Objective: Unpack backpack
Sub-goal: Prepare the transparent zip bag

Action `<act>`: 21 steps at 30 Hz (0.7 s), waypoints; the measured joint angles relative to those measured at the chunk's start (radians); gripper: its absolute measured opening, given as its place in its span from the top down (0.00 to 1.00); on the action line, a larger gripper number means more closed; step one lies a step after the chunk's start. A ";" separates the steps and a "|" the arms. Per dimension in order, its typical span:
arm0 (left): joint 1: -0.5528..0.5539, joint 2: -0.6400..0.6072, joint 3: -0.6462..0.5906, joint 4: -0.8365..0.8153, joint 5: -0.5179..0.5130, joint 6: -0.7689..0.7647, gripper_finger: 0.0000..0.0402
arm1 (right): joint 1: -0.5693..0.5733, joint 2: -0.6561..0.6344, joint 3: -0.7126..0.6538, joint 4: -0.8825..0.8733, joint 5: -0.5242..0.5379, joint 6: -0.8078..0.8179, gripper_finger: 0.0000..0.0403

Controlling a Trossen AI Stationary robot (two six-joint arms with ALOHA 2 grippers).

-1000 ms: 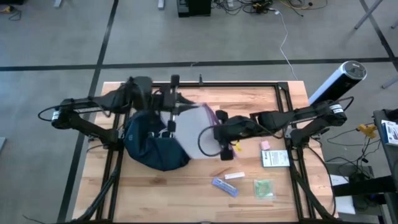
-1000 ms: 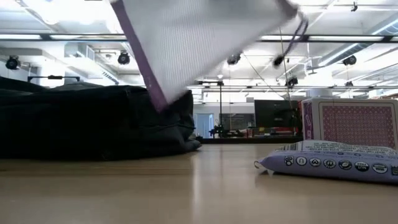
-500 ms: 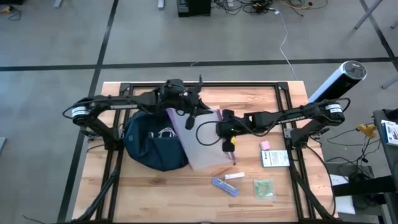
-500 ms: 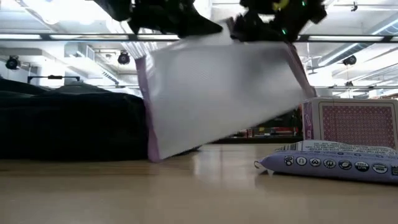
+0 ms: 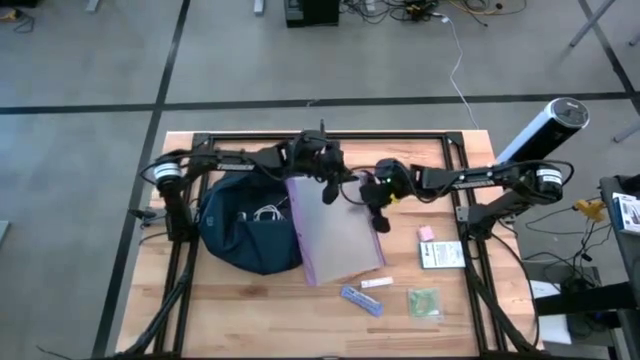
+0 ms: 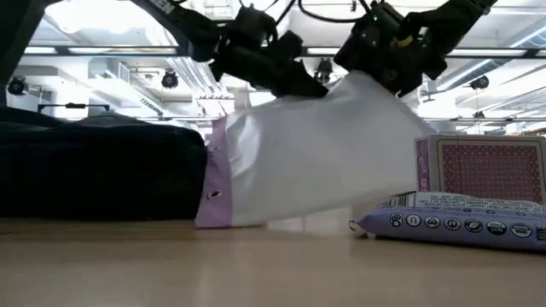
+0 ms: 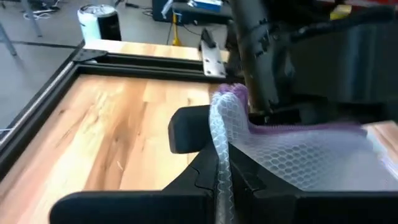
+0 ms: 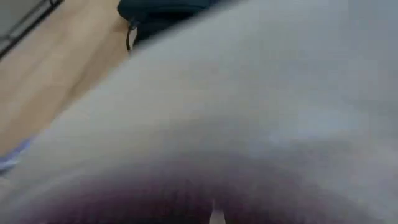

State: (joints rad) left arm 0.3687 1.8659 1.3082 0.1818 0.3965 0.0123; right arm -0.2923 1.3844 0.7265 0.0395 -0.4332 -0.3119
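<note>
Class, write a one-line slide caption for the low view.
Both grippers, left gripper and right gripper, hold the purple-edged pouch beside the backpack on the table.

Wooden table [image 5: 250, 300]: backpack [image 5: 240, 232], pouch [image 5: 335, 235], card box [image 5: 441, 255], packets.

You are working in a robotics lab or workshop bay, not a home. Look at the pale wooden butcher-block surface [image 5: 250, 300]: it sits inside a black metal frame [image 5: 330, 134] that carries two dark robot arms. Around it you see a bare grey concrete floor [image 5: 90, 60] marked with dark tape lines [image 5: 300, 103]. At the far edge, loose cables [image 5: 420, 12] trail across the floor near a black equipment box [image 5: 312, 12]. To your right stands a white and black cylinder [image 5: 540, 130] on the floor. From table height, you look into a large open hall with long ceiling light strips [image 6: 102, 51], exposed ducting [image 6: 128, 72] and round black fixtures [image 6: 15, 85].
</note>
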 joint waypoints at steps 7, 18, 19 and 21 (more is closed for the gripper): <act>0.062 0.024 0.132 -0.023 0.008 -0.001 1.00 | -0.097 -0.022 0.005 0.103 -0.054 -0.079 1.00; 0.046 0.025 0.383 -0.101 -0.018 0.079 1.00 | -0.140 -0.251 0.015 0.042 -0.188 -0.072 1.00; 0.036 0.025 0.401 -0.118 -0.019 0.085 1.00 | -0.138 -0.281 0.015 0.015 -0.188 -0.061 1.00; 0.011 0.025 0.433 -0.156 -0.023 0.110 1.00 | -0.138 -0.340 0.015 -0.038 -0.173 -0.033 1.00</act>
State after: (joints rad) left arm 0.3793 1.8912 1.7407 0.0263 0.3731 0.1218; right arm -0.4301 1.0445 0.7418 0.0013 -0.6057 -0.3444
